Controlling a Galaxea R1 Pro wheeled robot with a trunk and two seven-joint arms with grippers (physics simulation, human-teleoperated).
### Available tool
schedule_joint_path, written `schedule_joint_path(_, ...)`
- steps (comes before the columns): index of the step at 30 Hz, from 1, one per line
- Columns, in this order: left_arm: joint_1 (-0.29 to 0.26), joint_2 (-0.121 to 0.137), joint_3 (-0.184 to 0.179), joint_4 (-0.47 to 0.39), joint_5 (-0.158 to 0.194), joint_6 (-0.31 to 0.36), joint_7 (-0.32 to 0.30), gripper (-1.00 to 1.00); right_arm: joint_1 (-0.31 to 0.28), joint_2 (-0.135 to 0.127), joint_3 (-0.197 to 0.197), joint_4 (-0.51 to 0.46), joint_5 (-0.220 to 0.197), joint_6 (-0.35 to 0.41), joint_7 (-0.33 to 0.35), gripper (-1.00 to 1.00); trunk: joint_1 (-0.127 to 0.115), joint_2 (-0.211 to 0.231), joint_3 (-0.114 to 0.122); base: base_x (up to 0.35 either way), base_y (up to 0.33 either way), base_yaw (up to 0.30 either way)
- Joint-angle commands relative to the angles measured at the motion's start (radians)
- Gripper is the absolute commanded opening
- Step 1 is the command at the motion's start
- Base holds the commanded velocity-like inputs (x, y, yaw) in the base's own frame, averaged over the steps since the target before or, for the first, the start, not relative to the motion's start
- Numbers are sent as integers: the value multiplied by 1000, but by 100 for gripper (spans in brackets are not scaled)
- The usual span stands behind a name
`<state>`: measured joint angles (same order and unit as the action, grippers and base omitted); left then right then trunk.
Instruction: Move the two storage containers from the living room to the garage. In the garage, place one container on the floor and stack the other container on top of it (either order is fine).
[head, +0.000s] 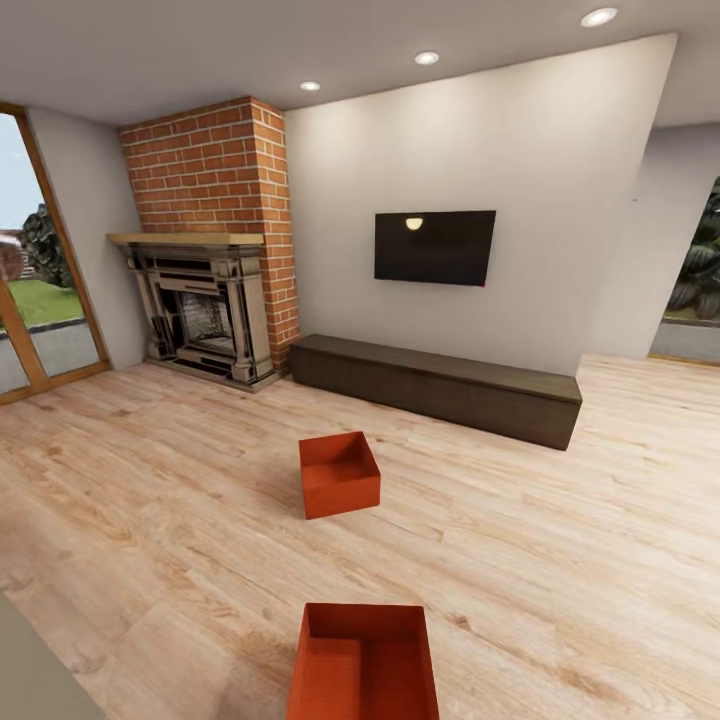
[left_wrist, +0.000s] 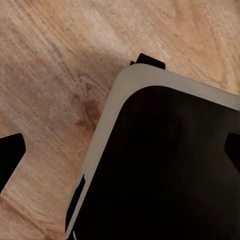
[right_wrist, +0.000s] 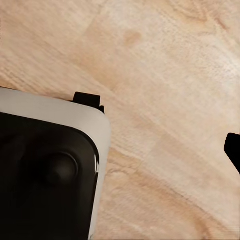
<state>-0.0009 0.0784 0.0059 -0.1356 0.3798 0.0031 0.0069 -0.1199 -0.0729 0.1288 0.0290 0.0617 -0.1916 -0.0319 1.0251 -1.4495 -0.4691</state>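
The two storage containers sit open and empty on the living room's light wood plank floor (head: 560, 520), well apart from each other: the nearer container (head: 363, 665) lies at the bottom edge of our head view, just ahead of us, and the farther container (head: 339, 473) rests mid-room, between us and the long dark low bench (head: 440, 385) under the black wall TV (head: 434, 247). The red brick fireplace (head: 215, 240) stands to the left, beside a glazed door.

We judge the task barely begun. Neither bin is lifted, and the garage with its concrete floor lies somewhere beyond these frames. Both carries and the stacking remain ahead of us.

In the wrist views both arms hang over the planks beside our own grey-rimmed black base (left_wrist: 165, 165). The left tool (left_wrist: 122, 147) shows a dark fingertip at each side of its view, so we read it as standing apart and holding nothing. Of the right tool we see one dark tip (right_wrist: 234, 150) only, and cannot tell its state.
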Motion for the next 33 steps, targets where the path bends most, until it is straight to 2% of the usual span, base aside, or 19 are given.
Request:
schedule_joint_path(1, 0, 0, 0, -1, 4, 0, 1, 100, -1, 0, 4, 3, 6, -4, -3, 100, 0, -1, -1, 0, 0, 0)
schedule_joint_path(33, 1, -8, -2, 19, -3, -2, 1, 100, -1, -1, 3, 3, 3, -8, 9, 100, 0, -1, -49, 0, 0, 61)
